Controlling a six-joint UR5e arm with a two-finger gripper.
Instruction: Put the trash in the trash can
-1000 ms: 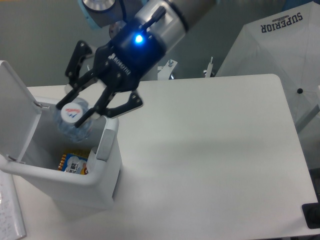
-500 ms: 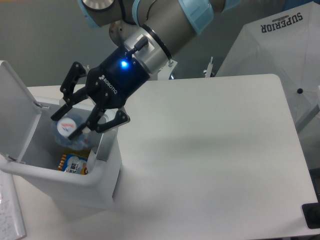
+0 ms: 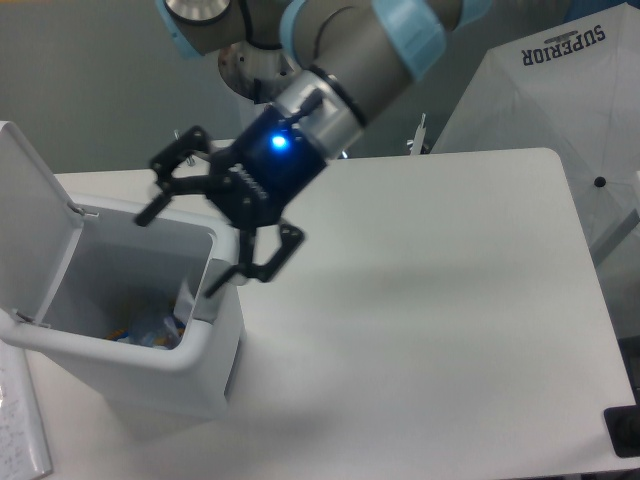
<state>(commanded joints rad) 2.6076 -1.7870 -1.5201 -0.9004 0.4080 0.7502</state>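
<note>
The trash can [image 3: 120, 372] is a white bin at the table's left, its flip lid [image 3: 28, 215] standing open. Low inside it I see bluish clear plastic with orange bits, the trash [image 3: 150, 331], mostly hidden behind the front wall. My gripper [image 3: 180, 253] hangs over the bin's right rim, tilted down to the left. It is open wide, with nothing between its black fingers [image 3: 258, 268]. One fingertip reaches over the bin's opening and the other sits by the grey latch tab [image 3: 205, 300].
A white fabric cover printed SUPERIOR [image 3: 560, 95] stands past the table's right edge. A black object [image 3: 622, 432] sits at the lower right corner. A white ribbed sheet [image 3: 20, 425] lies left of the bin. The white table [image 3: 420, 300] stretches to the right.
The bottle left the fingers and dropped to the bottom of the bin. The gripper opened wide, turned and came down to the right.
</note>
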